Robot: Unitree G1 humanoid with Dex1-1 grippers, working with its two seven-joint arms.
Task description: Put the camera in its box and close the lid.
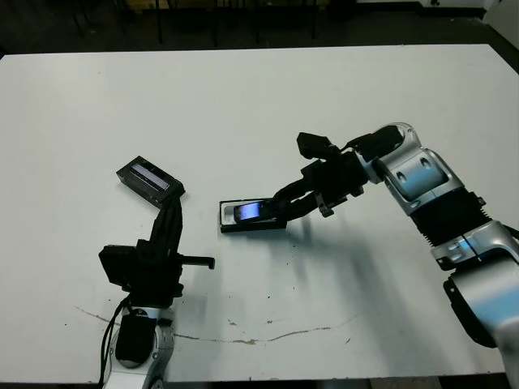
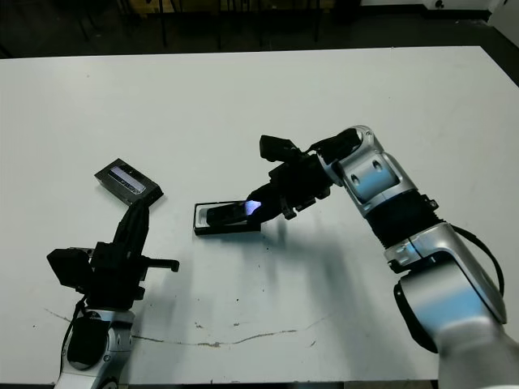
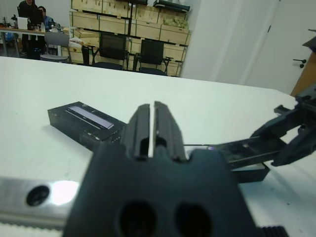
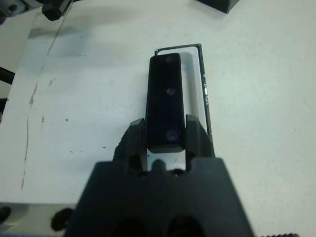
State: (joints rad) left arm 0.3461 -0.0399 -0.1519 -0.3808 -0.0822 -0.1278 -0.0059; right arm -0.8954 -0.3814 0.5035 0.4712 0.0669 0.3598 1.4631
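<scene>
While my right hand (image 4: pixel 165 140) holds the camera (image 4: pixel 165 101), I can see the box (image 4: pixel 195 94) right under it. My two black fingers (image 4: pixel 131 140) squeeze one end of the camera from both sides. The camera is a thin black bar with tiny round lenses on its face. Its far end hangs over the white inside of the box and sits close to one long wall. I cannot tell if the camera touches the white lining or floats just above it. The box lies flat near the middle of the white tabletop (image 1: pixel 259 97), and my right arm reaches to it from the right side.

My left hand (image 3: pixel 150 126) is low on the left part of the tabletop. Its two fingers are pressed nearly together, with only a thin slit between them, and they hold nothing. They point toward the lid (image 1: pixel 150 180). The lid is a flat black slab with a pale strip on top. It lies on the tabletop, just past my left fingertips, and to the left of the box, with bare tabletop between the two.

Some thin brown scratch marks (image 1: pixel 243 336) run along the near edge of the tabletop. Far behind it there are black chairs (image 3: pixel 131 52) and stacked crates (image 3: pixel 123 22).
</scene>
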